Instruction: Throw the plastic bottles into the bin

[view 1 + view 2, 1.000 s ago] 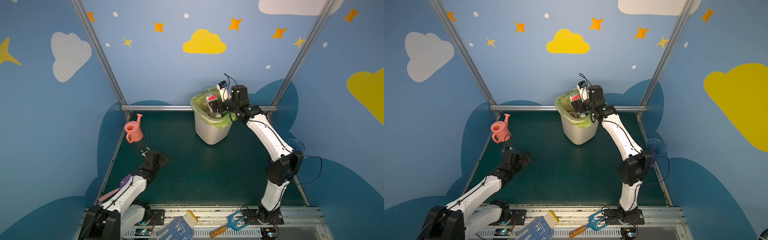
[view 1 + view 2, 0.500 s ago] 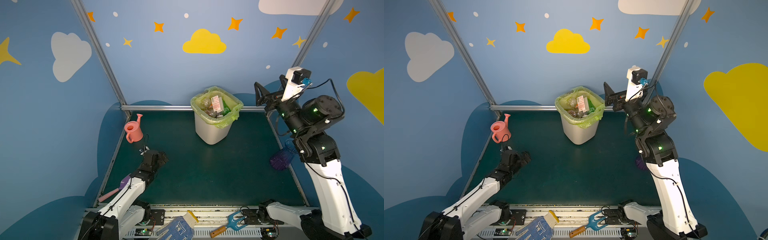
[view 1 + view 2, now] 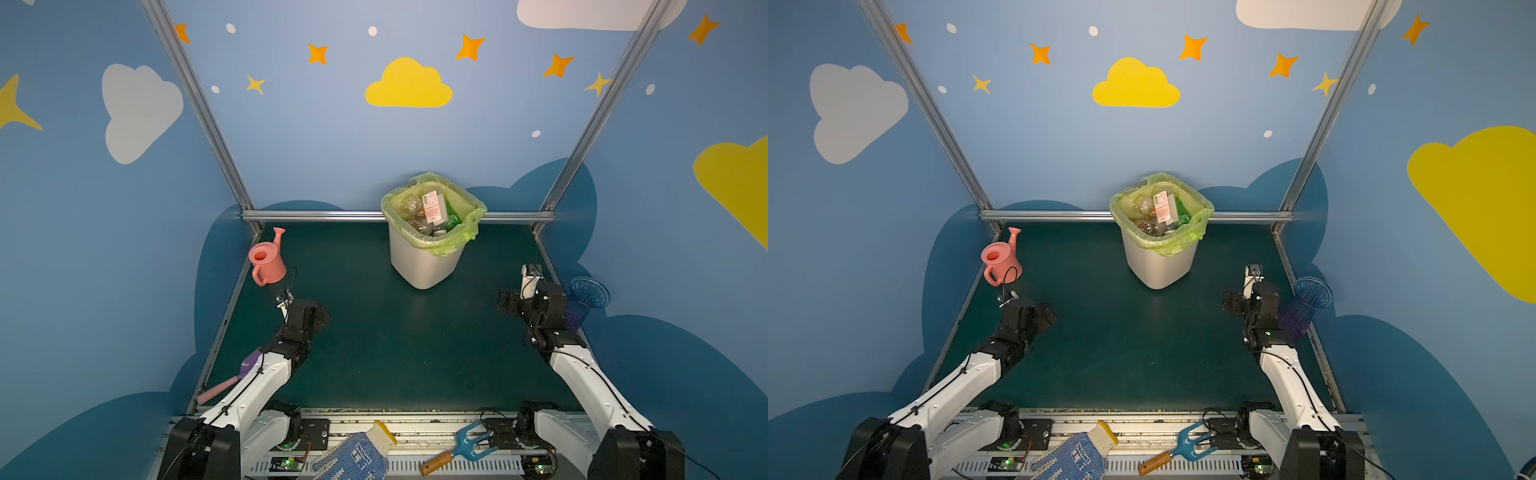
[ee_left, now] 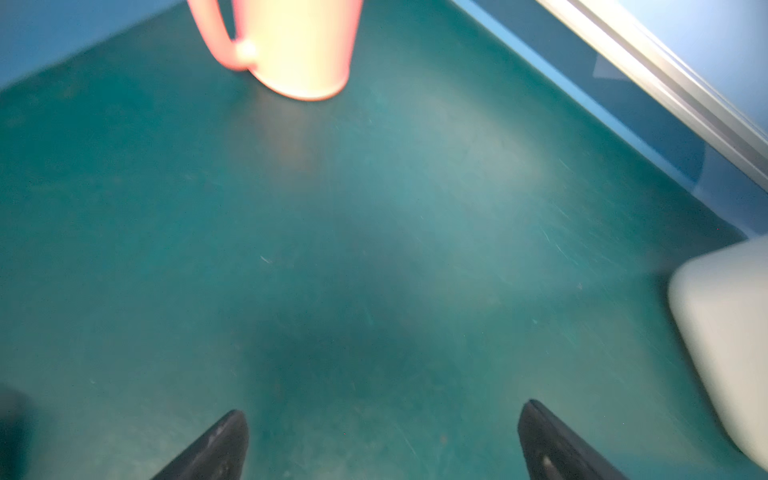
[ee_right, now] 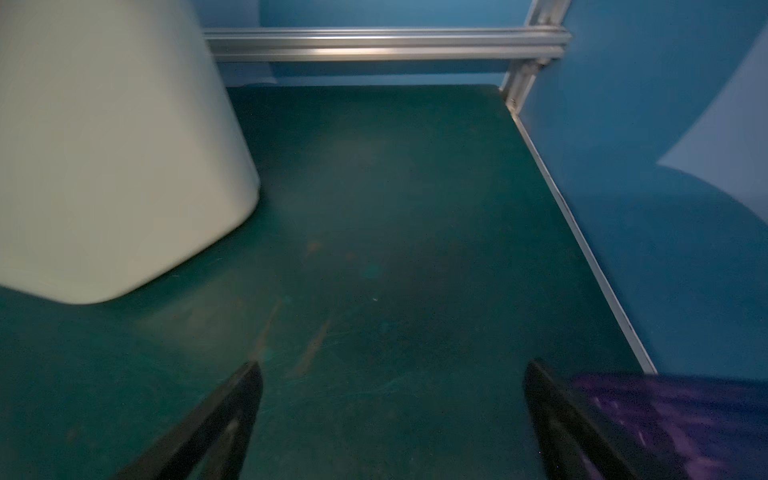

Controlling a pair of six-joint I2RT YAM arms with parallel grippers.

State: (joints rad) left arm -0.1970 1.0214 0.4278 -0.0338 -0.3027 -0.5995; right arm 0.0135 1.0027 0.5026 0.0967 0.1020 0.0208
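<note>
Between the left fingers lies only bare green surface; they stand wide apart and hold nothing. Beyond them in the left wrist view stands the pink watering can, well apart from the tips, with a corner of the bin at the picture's edge. Between the right fingers, likewise spread wide and empty, the same surface shows; the bin's white wall fills one side of the right wrist view, and the blue-purple vase sits blurred just beside one finger.

In both top views the left arm lies low at the near left of the surface, with the watering can farther along the left edge; the right arm is low at the right edge, the vase just to its right. The bin stands upright at the far middle, close to the back rail, lined with a yellow-green bag; the plastic bottles lie heaped inside it, a red-and-white label uppermost and a green one beside it.

Along the near rail lie a blue-dotted glove and a blue garden fork with a wooden handle; a purple scoop with a pink handle lies by the left arm.
</note>
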